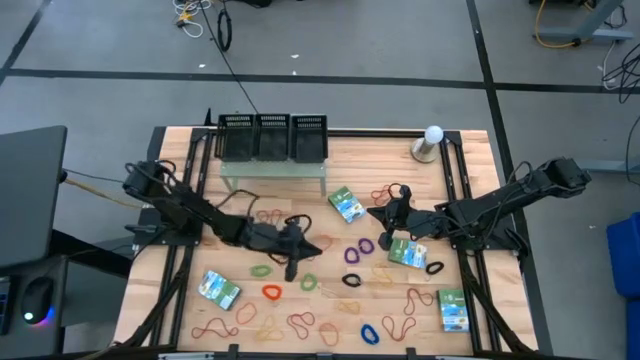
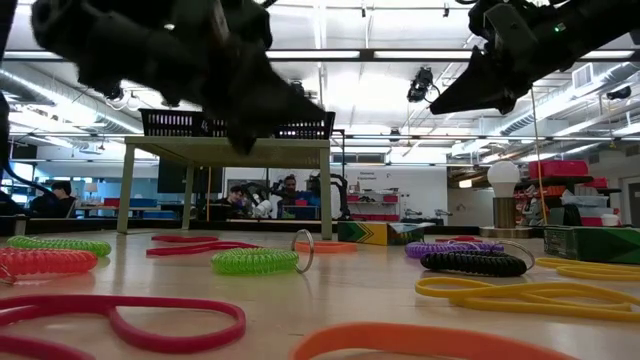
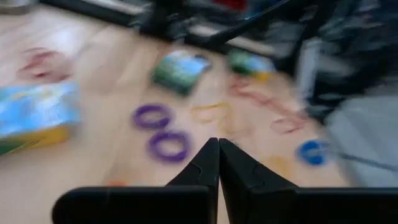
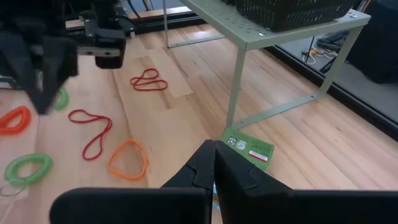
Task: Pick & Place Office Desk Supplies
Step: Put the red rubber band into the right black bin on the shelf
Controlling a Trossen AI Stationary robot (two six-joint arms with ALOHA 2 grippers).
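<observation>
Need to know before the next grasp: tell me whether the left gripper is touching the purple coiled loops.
Apart. In the left wrist view the shut left gripper holds nothing; bare wood separates it from the purple coiled loops.

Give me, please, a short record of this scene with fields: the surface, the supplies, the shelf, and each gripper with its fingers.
surface: wooden table
supplies: many loops scattered, such as an orange loop and a purple loop; several packets, one packet at front left
shelf: pale-green shelf at the back, black trays on it
lamp: bulb at back right
left gripper: over the middle of the table, fingers shut, holding nothing
right gripper: right of centre, near a packet, fingers shut, holding nothing
</observation>
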